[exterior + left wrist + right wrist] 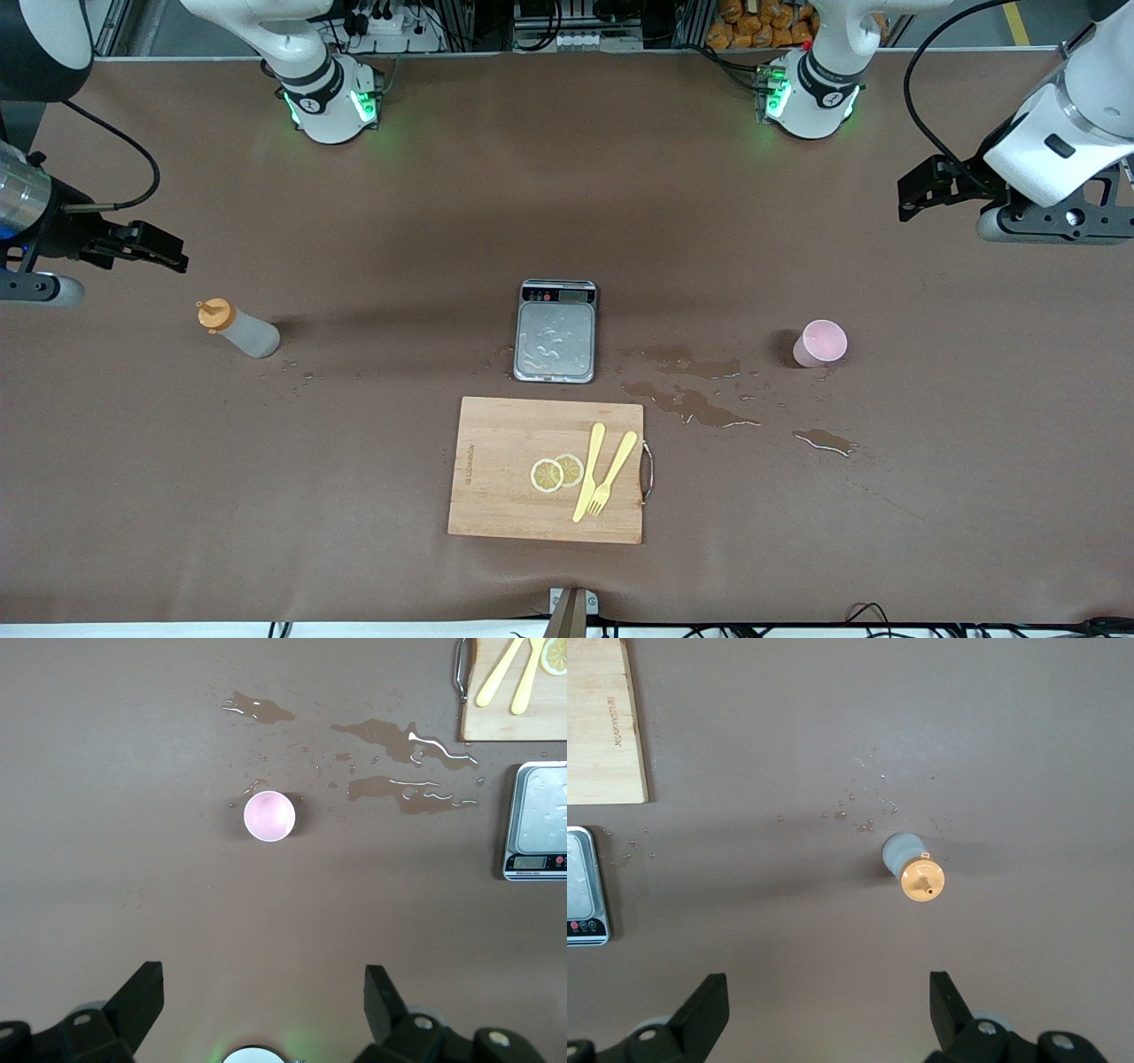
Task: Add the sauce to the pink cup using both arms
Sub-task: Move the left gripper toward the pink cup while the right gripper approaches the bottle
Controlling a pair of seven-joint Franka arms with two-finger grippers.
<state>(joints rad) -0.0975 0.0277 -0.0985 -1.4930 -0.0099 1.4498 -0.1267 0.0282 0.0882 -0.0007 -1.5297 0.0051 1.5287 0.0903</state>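
Orange-capped and cloudy grey, the sauce (237, 329) bottle stands upright on the brown counter (399, 221) at mid-left of the front frame, its long axis vertical and the nozzle pointing up. The right claw (164, 252) hangs just above and left of it in that frame, fingers spread wide with nothing between them, so this arm is plainly the nearer one. In the right wrist view the cap sits ahead of the spread fingers (702, 1005).

At mid-right stands the pink cup (822, 343), small, smooth and slightly tapered, mouth up, with wet puddles (691, 403) beside it. The left claw (926, 188), upper right, is also agape and empty, well apart from the cup.

Between them lie a steel scale (555, 332) beaded with droplets and a wooden board (505, 478).
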